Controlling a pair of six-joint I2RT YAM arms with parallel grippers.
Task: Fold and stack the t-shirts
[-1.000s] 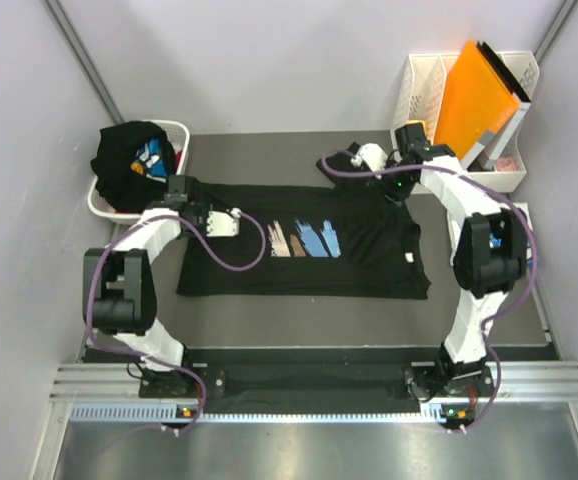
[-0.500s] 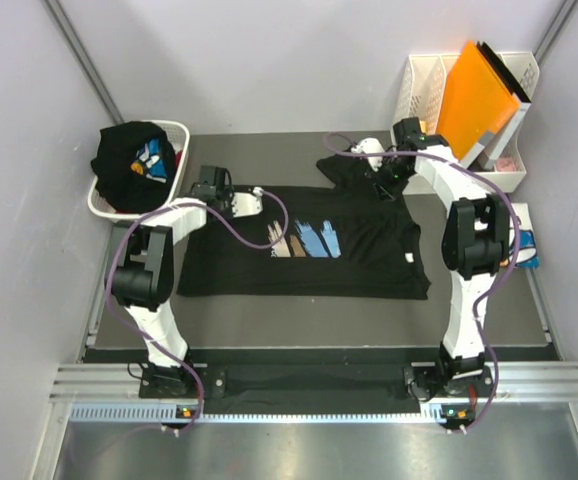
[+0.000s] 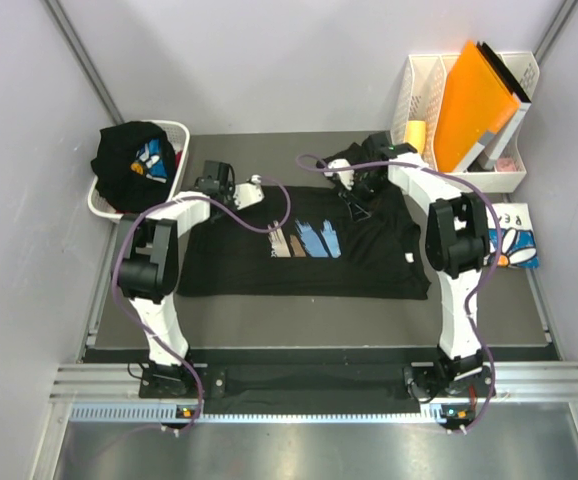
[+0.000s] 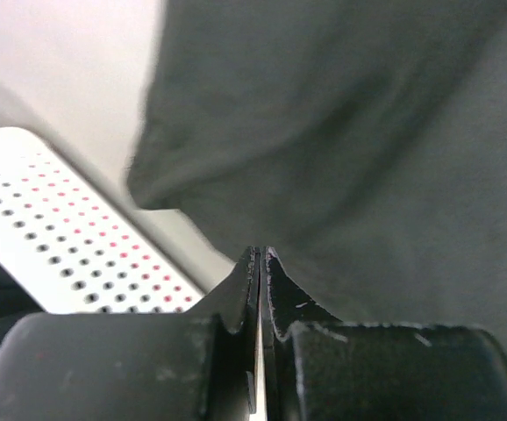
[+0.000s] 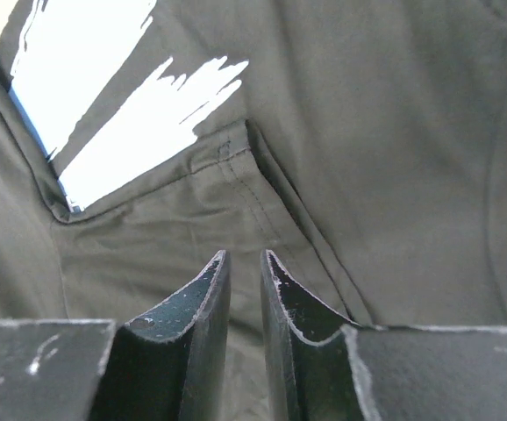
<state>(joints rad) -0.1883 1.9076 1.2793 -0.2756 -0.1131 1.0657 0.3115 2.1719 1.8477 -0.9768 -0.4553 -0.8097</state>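
On the black tee [image 3: 299,275] the far sleeve still sticks out on the counter [image 3: 269,320]; the right gripper [image 5: 243,263] has slid in, jaws narrowed to a slit, grip uncertain. The left gripper [image 4: 260,263], jaws together, has moved to the far edge. Folding looks begun. The tee lies lengthwise left to right, collar apparently rightward.

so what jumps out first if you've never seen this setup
A black t-shirt with a blue, white and tan brush-stroke print lies spread across the middle of the table. A bright orange folder stands in the white rack far right, a white basket of dark clothes far left.
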